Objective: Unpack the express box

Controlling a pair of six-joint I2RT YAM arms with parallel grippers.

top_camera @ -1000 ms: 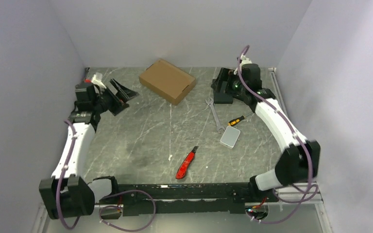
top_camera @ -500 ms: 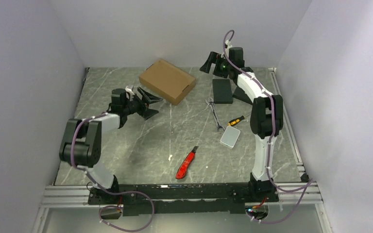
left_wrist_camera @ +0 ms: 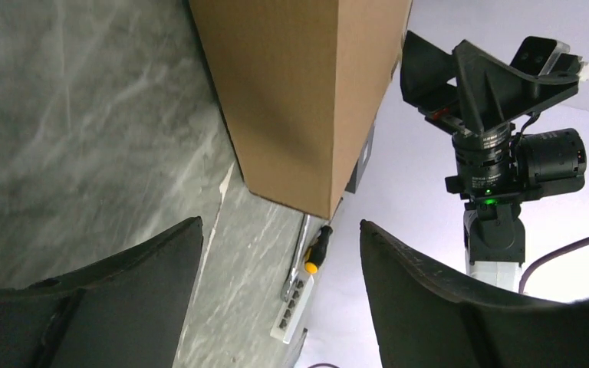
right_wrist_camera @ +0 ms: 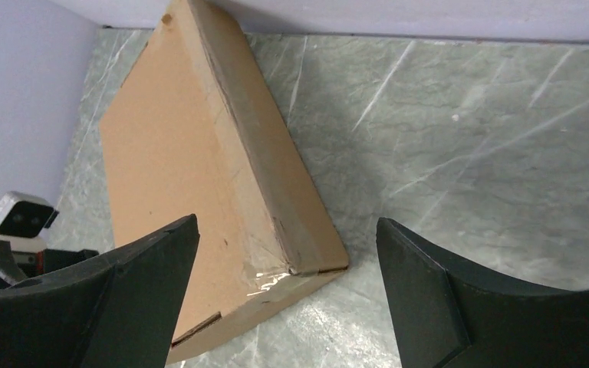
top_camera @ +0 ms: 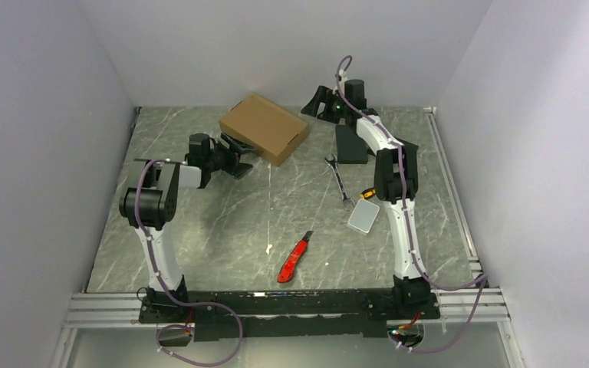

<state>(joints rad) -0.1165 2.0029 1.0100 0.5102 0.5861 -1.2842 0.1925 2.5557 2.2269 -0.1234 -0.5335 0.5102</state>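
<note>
Left wrist view: express box [left_wrist_camera: 299,92] runs off top edge; wrench [left_wrist_camera: 295,261] far end hidden behind its corner. Right wrist view: box's lower left corner behind fingers [right_wrist_camera: 84,307]. Top view: black box [top_camera: 350,147] partly under right arm [top_camera: 399,199].

left arm [top_camera: 159,253] / right arm [top_camera: 403,230]: white shells, black joints | purple cables [top_camera: 242,328] along both | fingers [left_wrist_camera: 115,299] matte black | green LED [left_wrist_camera: 491,202], right of frame

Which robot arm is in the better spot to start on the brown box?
Probably the left. Its open left hand sits low beside the express box, and its wrist view shows a box corner just ahead of its fingers. The right hand, also open, hangs higher, off the box's far right corner.
</note>
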